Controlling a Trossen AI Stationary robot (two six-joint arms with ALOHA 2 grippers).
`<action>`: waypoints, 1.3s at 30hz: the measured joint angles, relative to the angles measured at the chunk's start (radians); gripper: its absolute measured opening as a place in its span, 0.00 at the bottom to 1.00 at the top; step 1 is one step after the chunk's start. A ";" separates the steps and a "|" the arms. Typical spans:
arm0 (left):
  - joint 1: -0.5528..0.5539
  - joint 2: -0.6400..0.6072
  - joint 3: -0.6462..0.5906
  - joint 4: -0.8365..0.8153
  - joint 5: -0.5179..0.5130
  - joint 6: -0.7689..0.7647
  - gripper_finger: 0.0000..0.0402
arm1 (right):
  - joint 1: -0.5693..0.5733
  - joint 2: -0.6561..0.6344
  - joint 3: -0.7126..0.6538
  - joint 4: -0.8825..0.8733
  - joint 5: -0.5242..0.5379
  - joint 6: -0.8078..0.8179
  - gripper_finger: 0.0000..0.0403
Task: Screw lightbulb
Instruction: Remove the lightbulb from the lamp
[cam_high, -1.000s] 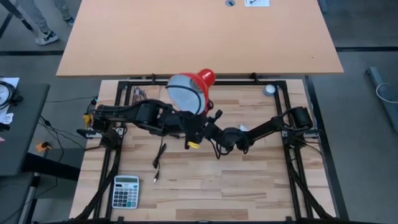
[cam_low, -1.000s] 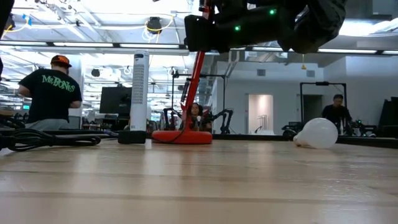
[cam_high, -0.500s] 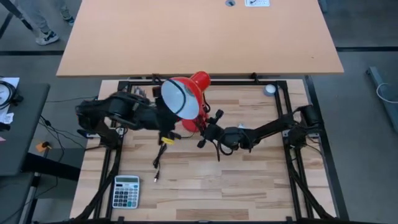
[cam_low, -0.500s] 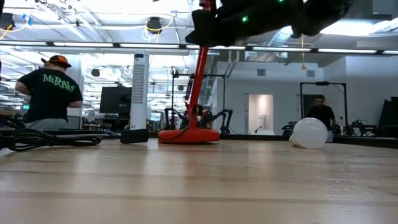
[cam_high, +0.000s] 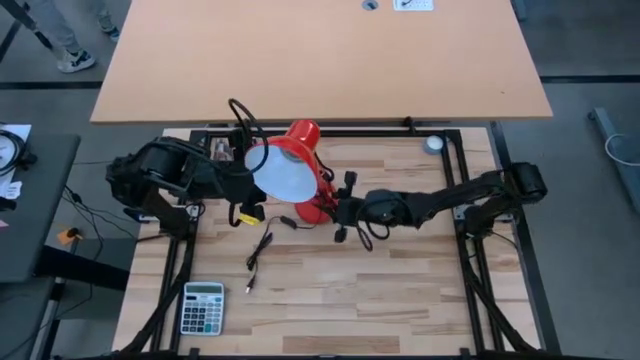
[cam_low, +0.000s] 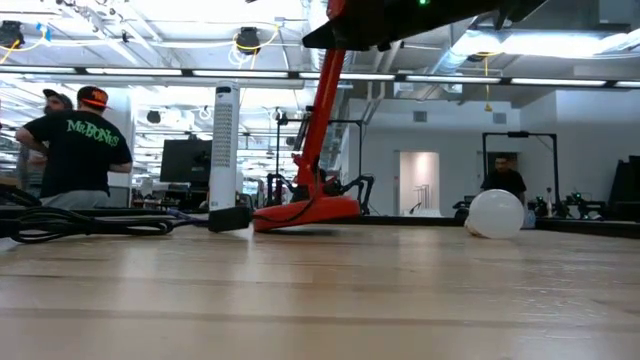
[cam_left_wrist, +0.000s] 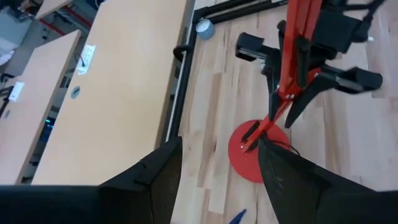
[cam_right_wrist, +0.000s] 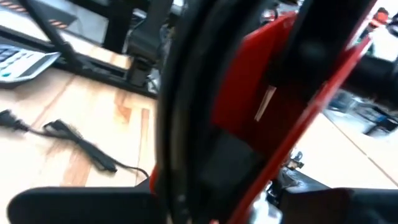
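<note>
The red lamp (cam_high: 300, 165) stood tilted near the middle of the surface's far edge, one side of its round base (cam_low: 305, 211) lifted off the wood. The right tool (cam_high: 345, 205) was closed on the lamp's red pole (cam_left_wrist: 292, 59), apparently bracing it. The left tool (cam_high: 243, 175) sat open and empty beside the lamp. Its fingers (cam_left_wrist: 149, 180) stood spread in the wrist view, with nothing between them. The lightbulb (cam_low: 495, 213) lay loose just right of the lamp's base, under the right arm, so it had yet to be fetched. A black cable (cam_high: 262, 250) and a calculator (cam_high: 202, 307) lay toward the near left.
</note>
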 joint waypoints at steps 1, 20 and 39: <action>0.000 -0.001 0.000 0.000 0.000 0.000 0.50 | -0.012 -0.013 0.000 -0.032 -0.032 -0.002 0.26; 0.001 0.012 -0.116 0.092 0.044 -0.021 0.50 | -0.252 -0.073 0.004 -0.181 -0.553 -0.101 0.26; 0.095 0.009 -0.709 0.656 0.288 0.118 0.50 | -0.324 -0.071 0.005 -0.246 -0.675 -0.065 0.26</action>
